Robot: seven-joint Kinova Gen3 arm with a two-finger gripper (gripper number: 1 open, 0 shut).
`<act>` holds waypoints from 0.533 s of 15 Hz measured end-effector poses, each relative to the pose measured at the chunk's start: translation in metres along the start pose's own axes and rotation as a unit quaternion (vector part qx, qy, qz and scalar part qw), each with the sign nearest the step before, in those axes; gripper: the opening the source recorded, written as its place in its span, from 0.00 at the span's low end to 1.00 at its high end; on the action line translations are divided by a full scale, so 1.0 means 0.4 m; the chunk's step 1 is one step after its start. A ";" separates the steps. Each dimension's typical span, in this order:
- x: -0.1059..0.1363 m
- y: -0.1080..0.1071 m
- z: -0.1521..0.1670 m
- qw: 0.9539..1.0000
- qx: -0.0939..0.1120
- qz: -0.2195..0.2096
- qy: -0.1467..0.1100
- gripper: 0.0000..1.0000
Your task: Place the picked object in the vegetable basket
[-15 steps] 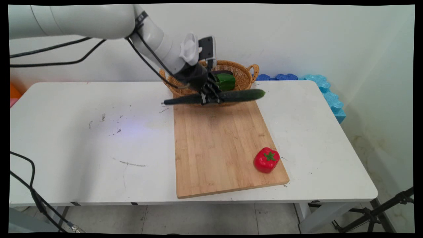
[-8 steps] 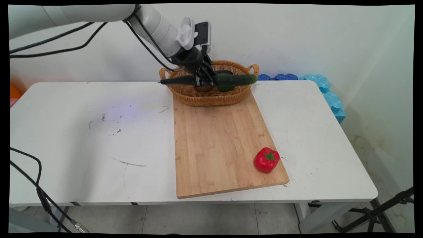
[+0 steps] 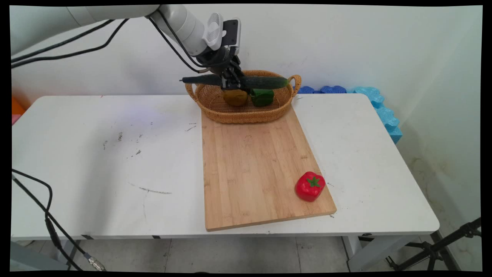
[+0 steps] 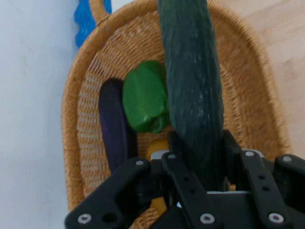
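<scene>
red pepper sitting on the near right corner of the cutting board | wicker basket touching the board's far end — holding a green pepper, a yellowish fruit, a dark eggplant | gripper clamping a cucumber at mid-length — hanging level above the basket

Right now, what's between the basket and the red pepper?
Only bare cutting board. In the main view nothing lies on the wood between the basket and the red pepper.
</scene>
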 end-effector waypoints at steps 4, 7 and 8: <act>-0.026 -0.021 0.035 1.000 0.003 0.009 -0.012 0.00; -0.044 -0.025 0.072 1.000 0.002 0.008 -0.020 0.00; -0.049 -0.024 0.085 1.000 0.000 0.007 -0.022 0.00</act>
